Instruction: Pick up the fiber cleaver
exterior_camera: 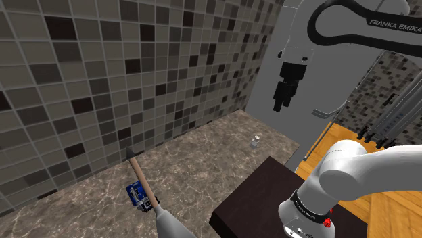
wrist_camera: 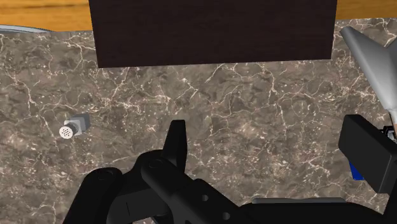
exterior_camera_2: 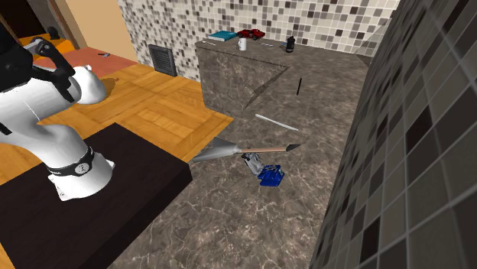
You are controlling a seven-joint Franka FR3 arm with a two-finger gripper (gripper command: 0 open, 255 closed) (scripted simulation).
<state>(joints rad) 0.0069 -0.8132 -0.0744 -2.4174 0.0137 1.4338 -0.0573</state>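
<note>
Gripper (exterior_camera: 278, 107) hanging high over the marble surface (exterior_camera: 216, 159), fingers spread, open air all round it. Wide bare marble between the dark stand (exterior_camera: 264, 193) and the tiled wall (exterior_camera: 81, 88). One small grey capped cylinder (exterior_camera: 255, 142) standing there, well apart from the blue fiber cleaver (exterior_camera: 139, 195). Long wooden-shafted tool (exterior_camera: 143, 179) with a grey cone end lying just beside the cleaver on the shoulder view's right, tip toward the wall. Blocks a low sideways pass from that side. Open from above. Wall near behind.

Blue fiber cleaver (exterior_camera: 140, 196); brown white-veined counter (exterior_camera: 203, 157); grey mosaic wall (exterior_camera: 101, 67)
</note>
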